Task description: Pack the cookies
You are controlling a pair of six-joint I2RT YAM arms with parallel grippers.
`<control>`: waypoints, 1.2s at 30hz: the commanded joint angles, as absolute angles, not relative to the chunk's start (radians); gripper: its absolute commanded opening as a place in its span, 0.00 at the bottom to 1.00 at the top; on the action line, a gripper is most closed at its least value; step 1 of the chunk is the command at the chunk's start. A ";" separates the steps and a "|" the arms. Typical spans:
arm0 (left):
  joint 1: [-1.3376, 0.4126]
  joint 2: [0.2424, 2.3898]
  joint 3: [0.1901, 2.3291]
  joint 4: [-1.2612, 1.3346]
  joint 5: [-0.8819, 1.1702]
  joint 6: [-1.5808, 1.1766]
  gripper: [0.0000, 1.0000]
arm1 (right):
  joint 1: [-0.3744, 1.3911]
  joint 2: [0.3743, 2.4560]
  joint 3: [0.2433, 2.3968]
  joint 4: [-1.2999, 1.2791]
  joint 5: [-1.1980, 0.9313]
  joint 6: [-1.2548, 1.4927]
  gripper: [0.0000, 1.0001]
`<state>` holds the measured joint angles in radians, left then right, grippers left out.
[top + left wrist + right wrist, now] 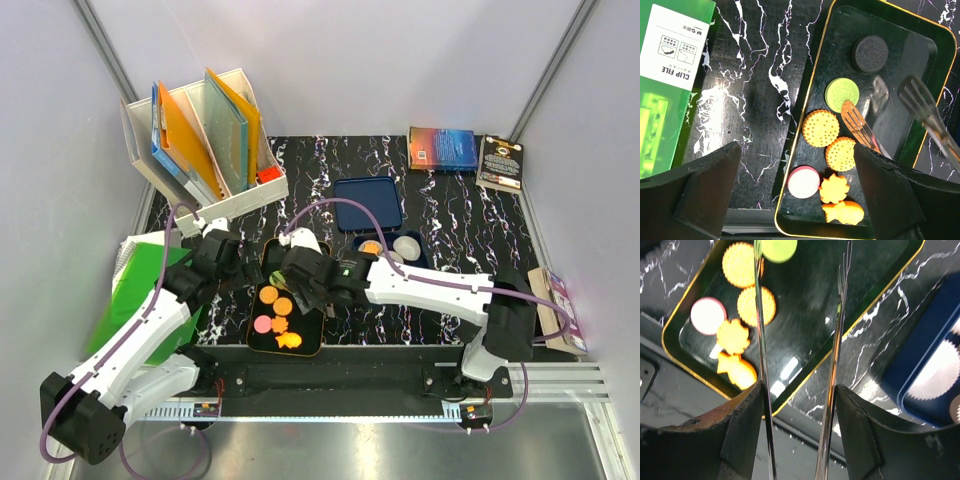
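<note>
Two robot arms (430,285) reach over a black marbled table (450,215) closed in by grey panels (330,60). A white file rack (205,140) stands at 10 o'clock, a green folder (135,290) lies at 9 o'clock, and two books (465,152) rest at 1 o'clock.

Near the front edge sits a black tray (840,40) with a raised gold rim. Just beside it at 3 o'clock is a blue box (915,360) holding white paper cups (940,375), and its lid (368,203) lies behind at 12 o'clock.

The right gripper (799,390) is clamped on metal tongs (858,125). Their blades are spread and empty above the tray, one tip by the green cookie (842,94). The left gripper (796,150) is spread wide with nothing in it, over the tray's left rim.

Packing looks barely begun. One orange cookie (370,247) sits in the box, and seven cookies (820,128) lie in the tray, mostly along its left side and near end. The tray's right half is bare, which gives the tongs room. The rim must be cleared on the way to the box.
</note>
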<state>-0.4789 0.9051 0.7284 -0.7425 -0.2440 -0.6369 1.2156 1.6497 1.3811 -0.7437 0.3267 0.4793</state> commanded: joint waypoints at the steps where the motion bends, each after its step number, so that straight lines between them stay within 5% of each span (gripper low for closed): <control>1: -0.482 0.902 0.744 -0.729 -0.271 -0.643 0.99 | 1.216 1.690 1.456 -0.724 0.403 0.446 0.64; 36: -0.483 0.922 0.749 -0.730 -0.252 -0.635 0.99 | 1.123 1.824 1.485 -0.733 0.311 0.445 0.51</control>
